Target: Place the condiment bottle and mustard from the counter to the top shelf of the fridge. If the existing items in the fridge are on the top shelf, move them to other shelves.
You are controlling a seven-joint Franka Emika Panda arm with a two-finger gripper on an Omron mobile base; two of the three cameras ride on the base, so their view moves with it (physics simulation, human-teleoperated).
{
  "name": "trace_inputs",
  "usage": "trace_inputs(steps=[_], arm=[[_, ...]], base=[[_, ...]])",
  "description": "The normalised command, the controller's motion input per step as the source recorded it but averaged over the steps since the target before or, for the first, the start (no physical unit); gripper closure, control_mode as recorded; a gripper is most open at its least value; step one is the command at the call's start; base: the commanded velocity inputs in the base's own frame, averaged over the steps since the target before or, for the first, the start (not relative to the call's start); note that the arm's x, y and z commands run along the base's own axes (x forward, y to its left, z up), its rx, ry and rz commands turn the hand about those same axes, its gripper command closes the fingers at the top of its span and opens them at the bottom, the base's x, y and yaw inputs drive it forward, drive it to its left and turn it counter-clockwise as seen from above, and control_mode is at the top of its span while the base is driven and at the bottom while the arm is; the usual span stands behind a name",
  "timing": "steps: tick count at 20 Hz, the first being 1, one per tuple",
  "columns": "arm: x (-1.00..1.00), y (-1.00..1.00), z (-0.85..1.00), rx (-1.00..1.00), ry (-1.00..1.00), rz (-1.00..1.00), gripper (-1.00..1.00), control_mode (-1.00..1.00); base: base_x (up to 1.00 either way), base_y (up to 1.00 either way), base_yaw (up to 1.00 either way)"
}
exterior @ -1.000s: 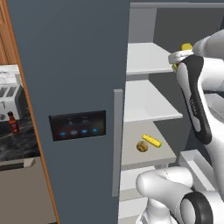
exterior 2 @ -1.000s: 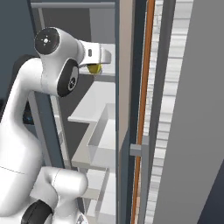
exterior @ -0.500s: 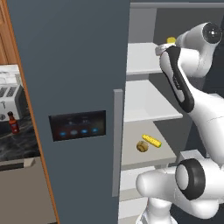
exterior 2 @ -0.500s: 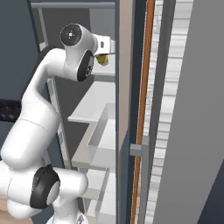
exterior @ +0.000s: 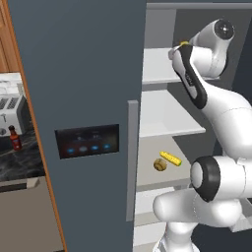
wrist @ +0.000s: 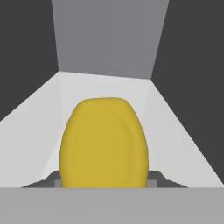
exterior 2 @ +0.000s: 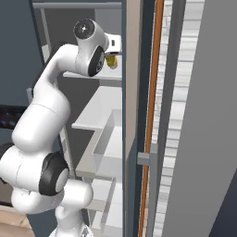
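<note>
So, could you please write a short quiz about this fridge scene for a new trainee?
1. True or false: the gripper is shut on the mustard.
2. Where is the condiment bottle? A) on the top shelf B) on the counter C) in the gripper
3. Which two existing items lie on a lower shelf of the fridge?

Key: 1 true; 2 B; 3 a small yellow elongated food item and a tan-brown ball.
</note>
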Motion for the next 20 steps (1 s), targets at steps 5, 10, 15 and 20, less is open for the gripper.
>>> trace_inputs(steps=[5,10,15,20], arm=[[0.04,0.00,-0.25,-0.03,0.03,0.00,1.00,-1.00],[0.00,0.00,-0.47,-0.06,0.05,0.00,1.00,-1.00],[0.06,0.00,-0.21,-0.03,0.00,0.00,1.00,-1.00],[0.16,0.00,-0.03,0.00,-0.01,0.00,1.00,-1.00]], base=[[0.00,0.00,0.00],[0.00,0.00,0.00],[0.00,0.00,0.00],[0.00,0.00,0.00]])
